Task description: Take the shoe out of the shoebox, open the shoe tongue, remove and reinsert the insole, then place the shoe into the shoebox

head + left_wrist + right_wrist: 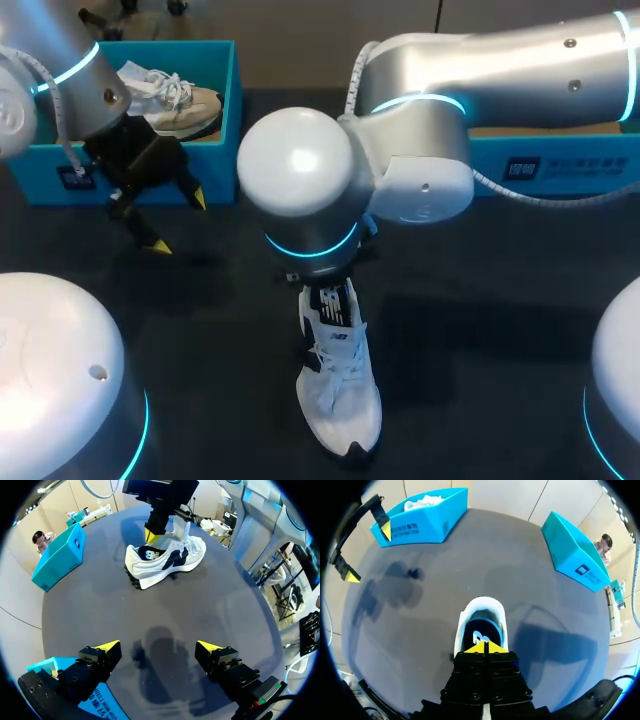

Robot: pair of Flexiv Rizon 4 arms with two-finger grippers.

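Shoe [338,390] set upright at 6 o'clock, opening exposed; right gripper [485,647] tips closed together over it; left gripper [179,222] spread wide, parked clear at 10 o'clock.

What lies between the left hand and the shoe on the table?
Nothing: only bare dark table between the open left hand and the white shoe, apart from the hand's shadow. The left wrist view shows it.

The shoe [338,390] shows white woven cloth, soft and matt, with smoother dark panels along its sides and cord laces. Under the shoe, the table [480,350] is dark and matt. Behind the shoe, the teal shoebox [215,110] looks like flat matt card. Over the shoe, the right arm [500,60] has a smooth, glossy silver shell.
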